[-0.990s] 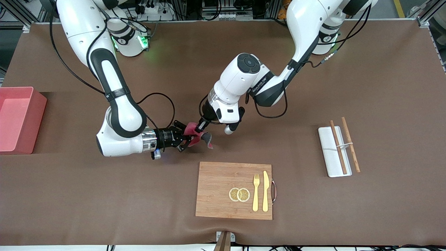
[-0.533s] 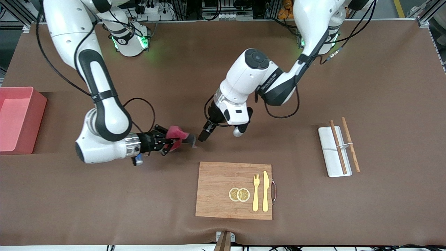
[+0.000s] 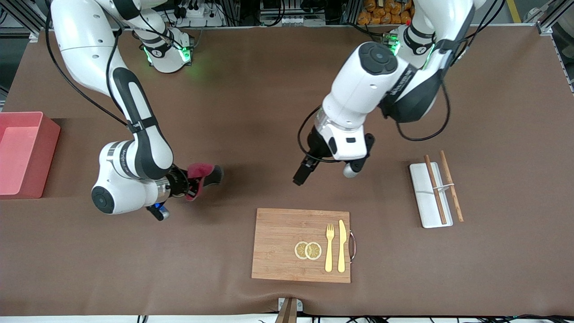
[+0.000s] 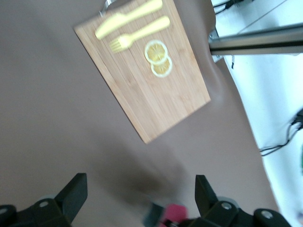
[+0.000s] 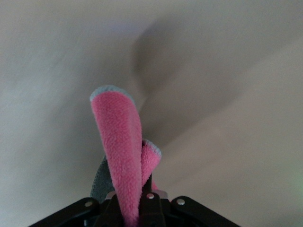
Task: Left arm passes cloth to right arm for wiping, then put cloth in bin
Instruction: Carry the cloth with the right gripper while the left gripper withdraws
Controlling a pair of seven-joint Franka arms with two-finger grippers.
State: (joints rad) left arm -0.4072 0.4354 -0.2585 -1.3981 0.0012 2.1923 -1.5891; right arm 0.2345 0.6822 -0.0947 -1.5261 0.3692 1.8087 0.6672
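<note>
The crimson cloth [image 3: 200, 172] with its grey reverse is pinched in my right gripper [image 3: 190, 184], held over bare table between the bin and the cutting board. In the right wrist view the cloth [image 5: 120, 151] stands up folded from the shut right gripper [image 5: 139, 208]. My left gripper [image 3: 301, 172] is open and empty, over the table a little farther from the front camera than the board, apart from the cloth. In the left wrist view the left gripper [image 4: 140, 196] has its fingers wide apart, with the cloth [image 4: 176, 212] small between them, farther off. The salmon-pink bin [image 3: 45, 134] stands at the right arm's end.
A wooden cutting board [image 3: 278, 242] with lemon slices, a fork and a knife lies near the table's front edge; it also shows in the left wrist view [image 4: 156, 90]. A flat white tray [image 3: 426, 202] with chopsticks lies toward the left arm's end.
The left gripper let go of the cloth and drew back toward its own end. The right gripper carried the cloth toward the bin's end and turned its wrist.
</note>
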